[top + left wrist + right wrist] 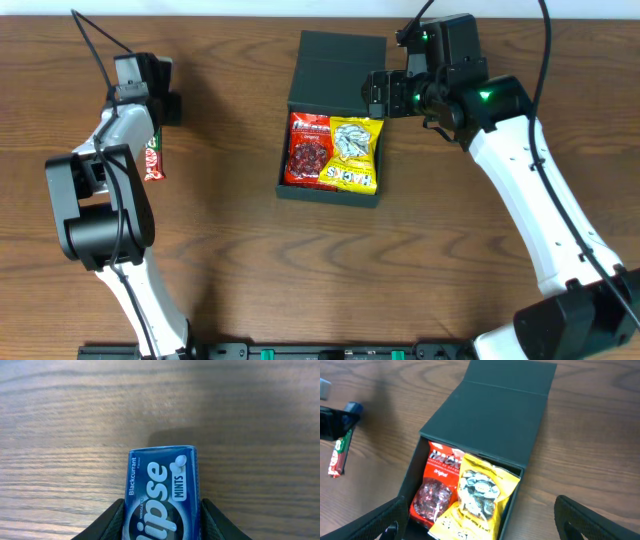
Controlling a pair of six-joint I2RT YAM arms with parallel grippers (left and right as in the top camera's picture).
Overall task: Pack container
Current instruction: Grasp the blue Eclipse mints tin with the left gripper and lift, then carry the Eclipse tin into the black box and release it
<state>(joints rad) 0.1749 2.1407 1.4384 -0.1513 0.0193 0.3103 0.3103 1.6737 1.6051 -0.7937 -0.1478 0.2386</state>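
Note:
The container [335, 65] is a dark square box lying open mid-table, its flap lid folded back; it also fills the right wrist view [490, 415]. Inside lie a red snack packet [309, 150] and a yellow one [355, 155]. A blue mints tin [162, 485] is held just above the wood at the far left. My left gripper [162, 506] has a finger pressed against each long side of the tin. My right gripper [378, 95] hovers over the box's right back corner, open wide with nothing between its fingers [590, 520].
A red and green candy bar [152, 158] lies on the table just in front of the left gripper, seen too in the right wrist view [339, 455]. Bare wood surrounds the box on all sides.

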